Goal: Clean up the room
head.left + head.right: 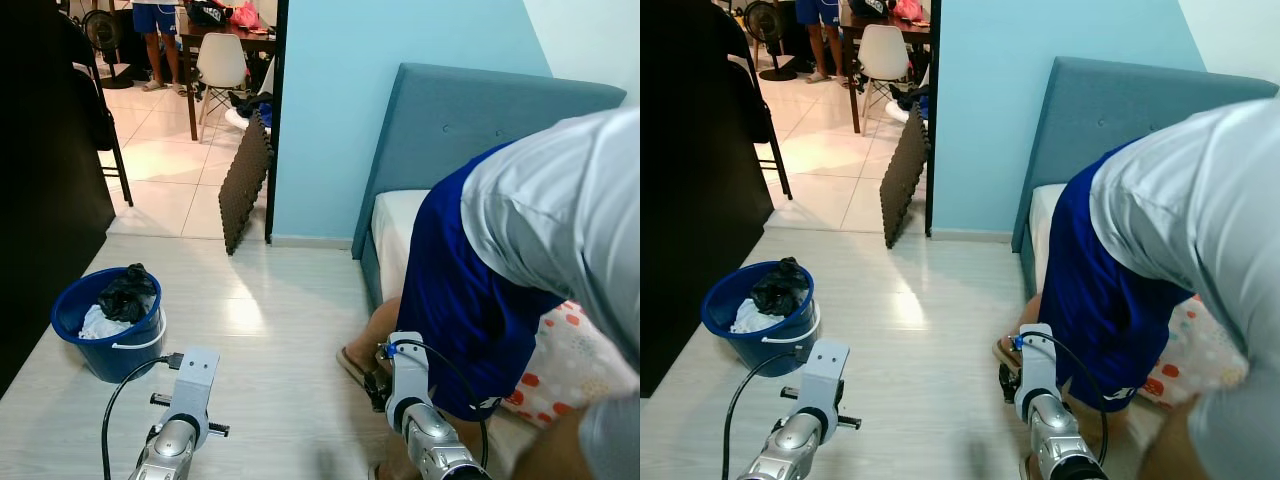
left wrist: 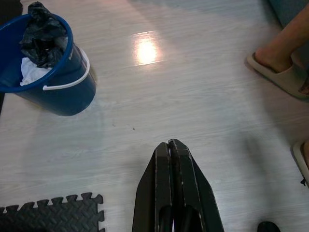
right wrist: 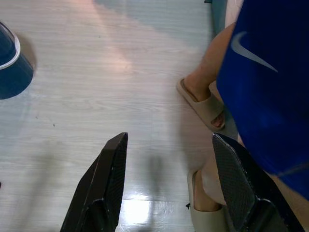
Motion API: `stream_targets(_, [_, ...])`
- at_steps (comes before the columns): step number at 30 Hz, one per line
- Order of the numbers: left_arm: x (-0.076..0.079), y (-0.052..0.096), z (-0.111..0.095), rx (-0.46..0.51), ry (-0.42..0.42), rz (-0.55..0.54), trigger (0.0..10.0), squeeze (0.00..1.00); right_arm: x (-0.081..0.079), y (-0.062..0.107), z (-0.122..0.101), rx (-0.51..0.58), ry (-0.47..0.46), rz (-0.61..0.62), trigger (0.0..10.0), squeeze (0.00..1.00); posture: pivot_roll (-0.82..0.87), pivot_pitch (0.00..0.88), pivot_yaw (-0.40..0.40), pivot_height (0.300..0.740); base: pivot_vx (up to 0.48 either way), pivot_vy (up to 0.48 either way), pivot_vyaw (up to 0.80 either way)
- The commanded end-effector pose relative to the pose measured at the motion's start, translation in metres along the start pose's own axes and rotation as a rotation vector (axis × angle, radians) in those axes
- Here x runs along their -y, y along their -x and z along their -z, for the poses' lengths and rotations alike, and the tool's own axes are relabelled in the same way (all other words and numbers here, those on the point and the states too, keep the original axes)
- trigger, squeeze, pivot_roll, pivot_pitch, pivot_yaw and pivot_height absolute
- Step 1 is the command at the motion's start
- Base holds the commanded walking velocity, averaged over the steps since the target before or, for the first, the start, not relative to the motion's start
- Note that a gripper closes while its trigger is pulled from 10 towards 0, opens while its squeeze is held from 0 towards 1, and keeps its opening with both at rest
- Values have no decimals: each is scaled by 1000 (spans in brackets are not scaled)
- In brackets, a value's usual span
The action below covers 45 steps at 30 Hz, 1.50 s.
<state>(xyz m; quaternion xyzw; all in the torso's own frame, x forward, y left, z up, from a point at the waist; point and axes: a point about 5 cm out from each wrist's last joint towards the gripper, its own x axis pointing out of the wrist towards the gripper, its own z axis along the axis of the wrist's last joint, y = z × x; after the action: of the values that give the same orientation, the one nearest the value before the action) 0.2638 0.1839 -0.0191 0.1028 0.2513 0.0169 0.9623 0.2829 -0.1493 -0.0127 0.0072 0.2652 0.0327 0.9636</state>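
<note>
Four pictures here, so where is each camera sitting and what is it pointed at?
Left eye, right eye: on the head, looking forward and down at the pale wood floor; both silver arms show.
Left wrist: looks along the shut left gripper at the round blue plastic bucket.
Right wrist: looks between the open right gripper fingers at a person's beige slipper.
All share floor, bucket and slipper.

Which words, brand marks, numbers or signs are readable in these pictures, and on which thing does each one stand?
No readable words or numbers.
White swoosh logo, without letters: on the person's blue shorts.
Small white mark at the hem of the shorts in the head view: too small to read.
Blue bucket: no label shows.
Left gripper and right gripper: no markings.
</note>
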Motion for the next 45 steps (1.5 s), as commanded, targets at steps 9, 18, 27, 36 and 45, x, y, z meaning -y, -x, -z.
stream_targets(9, [5,2,4,-10,2,10,10000,0,1,-1,-2,-9,15,2,10000,0,-10,0,-140,740,0,0,0])
stream_targets(18, [-5,2,5,-5,-5,-1,10000,0,0,-2,-3,-2,21,7,10000,0,16,0,-129,740,0,0,0])
stream_targets(27, [-21,5,8,9,117,-82,10000,0,4,-1,-16,118,0,32,10000,0,16,0,-109,740,0,0,0])
stream_targets(36, [-25,5,-13,145,234,-69,10000,0,12,2,-33,254,66,99,10000,0,10,0,-116,740,0,0,0])
stream_targets(45, [-11,-1,-25,146,203,-9,10000,0,6,-2,-38,247,14,68,10000,0,8,0,-120,740,0,0,0])
